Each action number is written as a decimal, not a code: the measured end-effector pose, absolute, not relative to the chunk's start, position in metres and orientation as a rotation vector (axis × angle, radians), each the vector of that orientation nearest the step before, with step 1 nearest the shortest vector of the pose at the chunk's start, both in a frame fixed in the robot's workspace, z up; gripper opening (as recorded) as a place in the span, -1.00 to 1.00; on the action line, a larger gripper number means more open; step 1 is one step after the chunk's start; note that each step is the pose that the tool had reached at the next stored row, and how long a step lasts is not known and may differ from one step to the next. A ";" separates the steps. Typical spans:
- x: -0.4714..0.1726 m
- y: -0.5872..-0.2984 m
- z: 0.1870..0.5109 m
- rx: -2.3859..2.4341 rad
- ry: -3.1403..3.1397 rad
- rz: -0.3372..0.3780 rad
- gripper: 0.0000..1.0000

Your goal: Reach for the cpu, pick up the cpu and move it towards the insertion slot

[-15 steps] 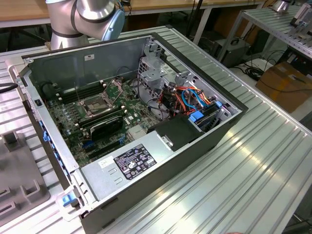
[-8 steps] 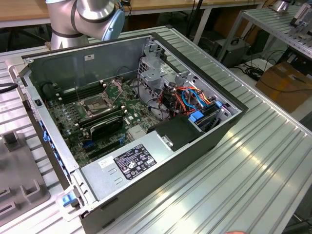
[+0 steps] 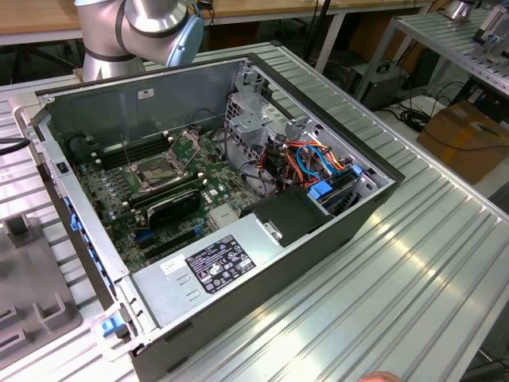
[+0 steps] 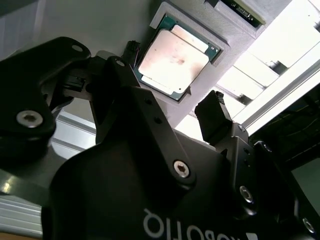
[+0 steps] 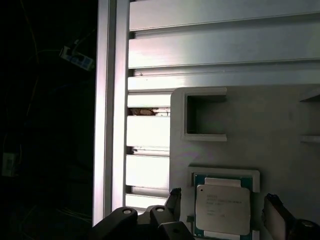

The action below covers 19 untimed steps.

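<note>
Pincer (image 4: 173,80), spread apart, frames the cpu (image 5: 222,209) in both wrist views; exterior view adds the insertion slot (image 3: 157,170).

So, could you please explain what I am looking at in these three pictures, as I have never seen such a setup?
This is one robot arm with a two-fingered gripper. The exterior view comes from a camera off the arm: it shows an open computer case on a ribbed metal table, with the insertion slot, a square steel-framed socket, inside it. Both wrist views come from cameras riding on the arm. They show the cpu lying in a grey holder, with the open gripper's fingers on either side of it, gripping nothing.
</note>
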<state>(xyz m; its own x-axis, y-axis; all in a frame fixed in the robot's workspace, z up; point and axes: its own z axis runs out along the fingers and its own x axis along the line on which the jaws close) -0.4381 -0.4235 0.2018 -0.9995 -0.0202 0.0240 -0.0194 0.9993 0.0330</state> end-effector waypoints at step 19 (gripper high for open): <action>-0.438 -0.426 0.188 0.070 -3.116 -0.051 0.17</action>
<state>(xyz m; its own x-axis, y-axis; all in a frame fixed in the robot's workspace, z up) -0.4381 -0.4259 0.1884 -0.9987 -0.0452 0.0241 -0.0444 0.9985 0.0330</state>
